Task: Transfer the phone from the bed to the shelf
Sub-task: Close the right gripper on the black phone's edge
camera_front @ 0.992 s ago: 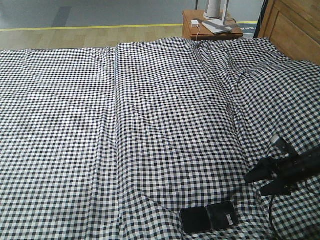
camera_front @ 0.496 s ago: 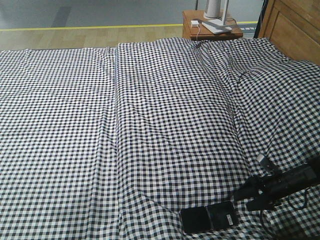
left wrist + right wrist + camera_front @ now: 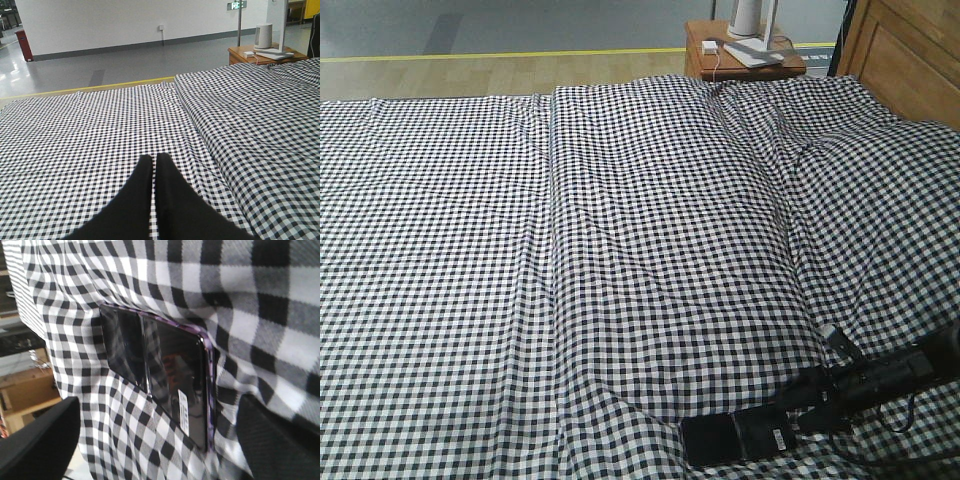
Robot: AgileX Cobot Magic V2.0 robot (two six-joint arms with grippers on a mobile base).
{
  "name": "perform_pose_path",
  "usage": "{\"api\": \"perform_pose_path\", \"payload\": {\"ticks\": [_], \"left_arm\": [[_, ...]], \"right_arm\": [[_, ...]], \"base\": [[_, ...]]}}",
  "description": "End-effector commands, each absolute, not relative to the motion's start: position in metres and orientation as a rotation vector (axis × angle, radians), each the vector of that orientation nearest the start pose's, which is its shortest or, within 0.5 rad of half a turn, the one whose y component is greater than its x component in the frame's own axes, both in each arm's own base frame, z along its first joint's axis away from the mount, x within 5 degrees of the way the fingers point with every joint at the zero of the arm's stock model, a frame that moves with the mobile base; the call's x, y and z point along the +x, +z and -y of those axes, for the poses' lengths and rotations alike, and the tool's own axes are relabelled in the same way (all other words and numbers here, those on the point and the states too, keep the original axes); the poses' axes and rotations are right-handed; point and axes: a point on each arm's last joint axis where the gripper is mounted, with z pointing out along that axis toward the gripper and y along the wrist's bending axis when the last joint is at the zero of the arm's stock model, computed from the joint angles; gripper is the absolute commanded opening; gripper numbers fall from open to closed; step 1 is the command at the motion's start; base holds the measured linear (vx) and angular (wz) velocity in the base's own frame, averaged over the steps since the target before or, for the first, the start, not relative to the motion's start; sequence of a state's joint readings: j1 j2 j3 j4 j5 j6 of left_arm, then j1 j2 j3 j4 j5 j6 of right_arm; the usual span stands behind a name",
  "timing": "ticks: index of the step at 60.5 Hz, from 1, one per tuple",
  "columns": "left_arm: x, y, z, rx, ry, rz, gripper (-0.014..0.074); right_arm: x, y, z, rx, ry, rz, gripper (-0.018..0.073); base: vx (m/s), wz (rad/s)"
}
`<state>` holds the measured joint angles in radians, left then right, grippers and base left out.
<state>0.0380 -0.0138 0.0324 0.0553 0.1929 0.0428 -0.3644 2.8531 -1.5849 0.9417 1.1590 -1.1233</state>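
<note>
The phone (image 3: 735,437) lies flat on the bed (image 3: 620,250) near the front edge, a glossy black slab with a white sticker (image 3: 184,412). My right gripper (image 3: 800,410) is open and low at the phone's right end. In the right wrist view its two black fingers (image 3: 42,440) stand either side of the phone (image 3: 160,370), apart from it, with checked cover between. My left gripper (image 3: 153,161) is shut on nothing and hovers over the checked bed (image 3: 100,125). The shelf is partly in view.
A reddish-brown bedside table (image 3: 745,55) with white devices stands at the far right, next to the wooden headboard (image 3: 910,60). Beyond the bed is grey floor with a yellow line (image 3: 500,55). A raised fold (image 3: 790,200) runs down the cover's right side.
My right gripper has moved down and to the left across the cover, from clear of the phone to its right end. The phone has not moved.
</note>
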Motion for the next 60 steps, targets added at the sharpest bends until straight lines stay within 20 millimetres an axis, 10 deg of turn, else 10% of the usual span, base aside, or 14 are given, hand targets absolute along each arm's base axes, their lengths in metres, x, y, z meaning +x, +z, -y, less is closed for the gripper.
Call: {"api": "perform_pose_path", "payload": {"ticks": [1, 33, 60], "left_arm": [[0.055, 0.201, -0.003, 0.036, 0.104, -1.588, 0.0001], [0.055, 0.201, -0.003, 0.036, 0.104, -1.588, 0.0001], [0.055, 0.201, -0.003, 0.036, 0.104, -1.588, 0.0001]], "right_arm": [[0.377, -0.082, 0.067, -0.058, 1.621, -2.710, 0.0594], [0.374, -0.097, 0.057, -0.029, 1.667, -2.661, 0.0594], [0.378, -0.098, 0.010, -0.176, 1.707, -2.700, 0.0594]], "base": [[0.00, 0.00], [0.00, 0.00], [0.00, 0.00]]}}
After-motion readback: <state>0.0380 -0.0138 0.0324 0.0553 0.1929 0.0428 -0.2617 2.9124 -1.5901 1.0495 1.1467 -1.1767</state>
